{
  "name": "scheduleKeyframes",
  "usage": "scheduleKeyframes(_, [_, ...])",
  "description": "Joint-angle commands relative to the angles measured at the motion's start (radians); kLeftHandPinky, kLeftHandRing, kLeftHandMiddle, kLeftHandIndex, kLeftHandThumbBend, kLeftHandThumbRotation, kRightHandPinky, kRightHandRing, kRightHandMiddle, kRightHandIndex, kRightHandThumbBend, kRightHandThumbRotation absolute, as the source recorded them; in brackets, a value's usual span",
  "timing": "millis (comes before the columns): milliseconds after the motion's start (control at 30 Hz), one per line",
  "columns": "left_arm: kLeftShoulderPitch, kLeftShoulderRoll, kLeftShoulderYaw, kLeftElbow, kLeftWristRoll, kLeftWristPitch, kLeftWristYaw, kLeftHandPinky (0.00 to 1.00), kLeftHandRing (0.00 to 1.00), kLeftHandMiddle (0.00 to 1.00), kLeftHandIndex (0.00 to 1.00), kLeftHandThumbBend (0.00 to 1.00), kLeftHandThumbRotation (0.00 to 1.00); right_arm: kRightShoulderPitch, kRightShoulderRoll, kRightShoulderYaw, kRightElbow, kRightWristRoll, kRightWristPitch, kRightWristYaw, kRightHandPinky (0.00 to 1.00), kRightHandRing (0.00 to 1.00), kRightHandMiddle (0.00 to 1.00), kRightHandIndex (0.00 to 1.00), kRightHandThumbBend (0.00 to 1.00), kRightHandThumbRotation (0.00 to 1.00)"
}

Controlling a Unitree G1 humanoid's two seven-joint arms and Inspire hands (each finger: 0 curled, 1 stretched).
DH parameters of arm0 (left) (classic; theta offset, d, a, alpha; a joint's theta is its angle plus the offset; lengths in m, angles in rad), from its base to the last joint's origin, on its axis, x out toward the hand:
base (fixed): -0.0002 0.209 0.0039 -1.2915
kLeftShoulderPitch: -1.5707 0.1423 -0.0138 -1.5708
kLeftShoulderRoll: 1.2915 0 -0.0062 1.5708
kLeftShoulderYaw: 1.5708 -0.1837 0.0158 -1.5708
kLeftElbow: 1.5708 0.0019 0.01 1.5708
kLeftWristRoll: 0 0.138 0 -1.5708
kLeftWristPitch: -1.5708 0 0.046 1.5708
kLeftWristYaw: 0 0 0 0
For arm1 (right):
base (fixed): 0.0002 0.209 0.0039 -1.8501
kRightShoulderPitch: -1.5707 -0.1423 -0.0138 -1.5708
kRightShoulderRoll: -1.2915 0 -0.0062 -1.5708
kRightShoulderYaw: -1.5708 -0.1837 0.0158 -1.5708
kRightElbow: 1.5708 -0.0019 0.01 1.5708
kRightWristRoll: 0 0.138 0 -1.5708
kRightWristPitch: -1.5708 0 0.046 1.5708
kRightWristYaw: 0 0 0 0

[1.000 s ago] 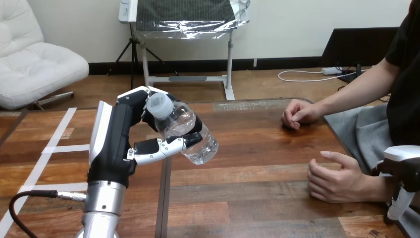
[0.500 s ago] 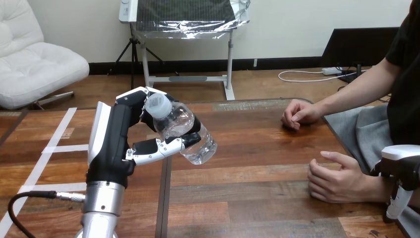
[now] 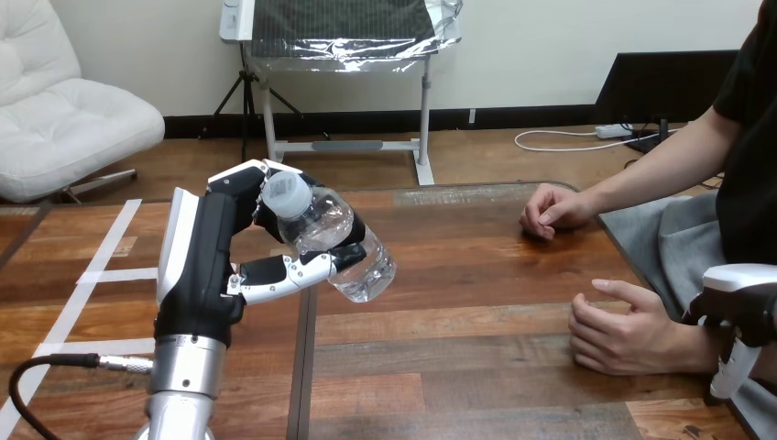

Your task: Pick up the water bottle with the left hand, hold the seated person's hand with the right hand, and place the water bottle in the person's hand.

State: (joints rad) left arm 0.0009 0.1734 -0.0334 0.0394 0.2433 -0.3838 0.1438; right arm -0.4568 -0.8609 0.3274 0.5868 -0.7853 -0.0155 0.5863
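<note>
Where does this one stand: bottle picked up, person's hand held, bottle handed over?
Done: the left robot hand has its fingers curled round the clear plastic water bottle with a white cap, raised off the wooden table. In hand: the right robot hand sits by the wrist of the person's nearer hand; a grip cannot be confirmed. Left: placing the bottle in that hand.

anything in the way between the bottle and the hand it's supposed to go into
Nothing visible. The left hand holds the water bottle above the table, and only bare wood lies between it and the person's nearer hand, resting loosely curled at the view's lower right.
</note>
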Motion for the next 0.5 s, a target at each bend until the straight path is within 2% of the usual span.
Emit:
scheduleKeyframes(0, [-0.072,-0.009,0.014,-0.025,-0.008,-0.039,0.008,0.39,0.4,0.43,0.48,0.64,0.0,-0.058,0.046,0.023,0.034,0.017,-0.007,0.0,0.52,0.61,0.7,0.76,0.65,0.0])
scheduleKeyframes(200, [-0.07,-0.01,0.017,-0.029,-0.002,-0.035,0.011,0.39,0.39,0.43,0.48,0.64,0.0,-0.073,0.058,0.042,0.07,0.007,-0.014,-0.015,0.44,0.53,0.64,0.73,0.64,0.0])
scheduleKeyframes(467, [-0.066,-0.009,0.019,-0.036,0.003,-0.033,0.012,0.39,0.39,0.44,0.48,0.64,0.0,-0.094,0.071,0.074,0.111,-0.006,-0.016,-0.023,0.45,0.53,0.63,0.7,0.62,0.0])
